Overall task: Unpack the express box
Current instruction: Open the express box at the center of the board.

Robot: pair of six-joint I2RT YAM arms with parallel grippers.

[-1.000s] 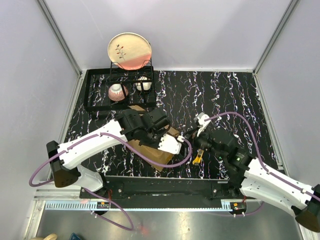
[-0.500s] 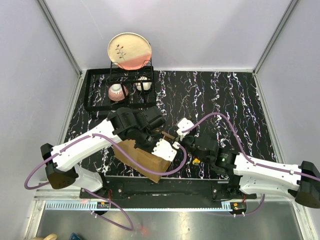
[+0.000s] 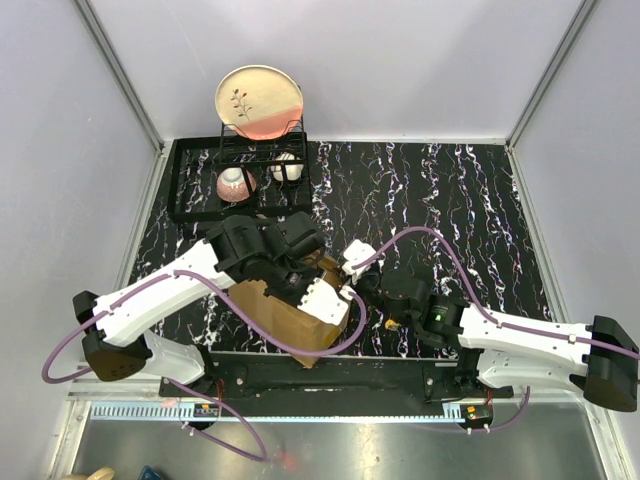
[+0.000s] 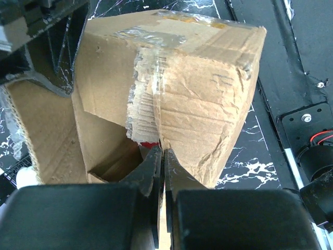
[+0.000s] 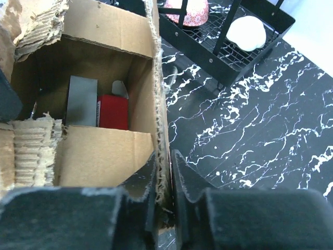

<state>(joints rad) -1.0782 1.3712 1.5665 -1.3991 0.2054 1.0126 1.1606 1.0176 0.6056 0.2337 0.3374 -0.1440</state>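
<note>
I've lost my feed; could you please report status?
Left end effector shut on express box flap. Right end effector pinching its wall. Box open, red package inside.

express box mouth: open; red package, grey flat piece deep inside
behind: dish rack close
right: bare marble tabletop

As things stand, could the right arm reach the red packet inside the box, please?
Probably not yet: the right gripper is pinched on the box wall. The red packet lies uncovered inside, so releasing first should help.
</note>
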